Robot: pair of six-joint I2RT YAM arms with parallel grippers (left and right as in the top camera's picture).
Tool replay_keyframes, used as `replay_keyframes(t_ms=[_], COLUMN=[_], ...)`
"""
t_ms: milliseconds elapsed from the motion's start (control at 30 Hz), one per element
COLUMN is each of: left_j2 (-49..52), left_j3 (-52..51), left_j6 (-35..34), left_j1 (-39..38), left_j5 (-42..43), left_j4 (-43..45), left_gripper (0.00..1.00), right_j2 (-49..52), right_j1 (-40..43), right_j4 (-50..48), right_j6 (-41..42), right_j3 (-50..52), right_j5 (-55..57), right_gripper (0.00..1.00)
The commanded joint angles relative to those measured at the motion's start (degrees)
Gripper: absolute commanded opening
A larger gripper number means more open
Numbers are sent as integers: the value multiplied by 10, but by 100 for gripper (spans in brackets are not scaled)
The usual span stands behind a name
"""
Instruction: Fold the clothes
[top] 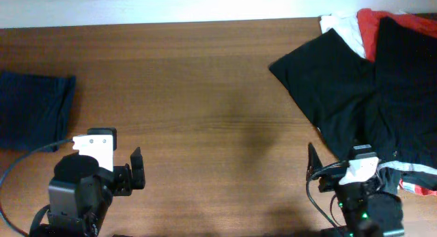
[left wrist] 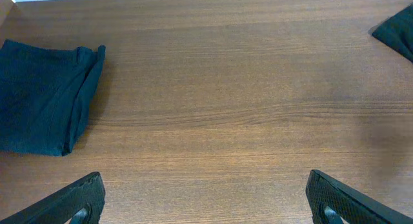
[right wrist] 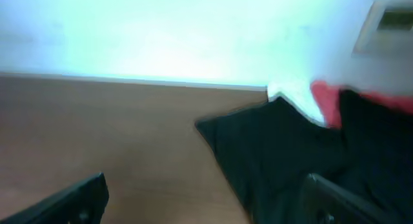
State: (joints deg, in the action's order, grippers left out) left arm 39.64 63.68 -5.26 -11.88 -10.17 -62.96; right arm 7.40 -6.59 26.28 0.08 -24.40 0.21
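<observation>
- Dark navy-blue denim-like shorts point(top: 31, 107): folded, at left edge of the brown wooden counter point(top: 205, 93).
- Heap of black, red and white cloth garments point(top: 369, 87): far right corner, overlapping; a pinch may lift two layers.
- Left gripper point(left wrist: 203, 188), right gripper point(right wrist: 205, 188): both apart, empty.

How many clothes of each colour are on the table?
Dark navy-blue folded shorts: 1
Black cloth garments: 2, it seems; the second overlaps the first
White cloth garment: 1
Red cloth garment: 1
Total: 5
</observation>
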Motion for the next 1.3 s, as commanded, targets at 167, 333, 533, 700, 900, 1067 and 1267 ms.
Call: replay_keyframes(t_ms=[167, 333, 533, 700, 900, 1067, 1267], left_j2=[-3, -3, -3, -3, -3, -3, -3], left_j3=[-3, -3, -3, -3, -3, -3, -3], left_j6=[-5, -5, -5, -5, -5, -5, -5], left_j1=[0, 0, 0, 0, 0, 0, 0], left_j5=[-8, -8, -8, -8, -8, -8, -8], left_j4=[1, 1, 1, 1, 1, 1, 1], left_gripper=[99, 99, 99, 99, 99, 99, 99], right_j2=[-72, -72, -72, -72, -72, -72, -72], right_j1=[30, 33, 33, 33, 33, 33, 33], right_j4=[-193, -258, -218, -218, -218, -218, -218], right_j6=[-31, -56, -57, -57, -57, -57, -57], right_j3=[175, 223, 241, 241, 241, 241, 241], right_j5=[-11, -17, -41, -21, -21, -21, -21], right_gripper=[99, 99, 99, 99, 99, 99, 99])
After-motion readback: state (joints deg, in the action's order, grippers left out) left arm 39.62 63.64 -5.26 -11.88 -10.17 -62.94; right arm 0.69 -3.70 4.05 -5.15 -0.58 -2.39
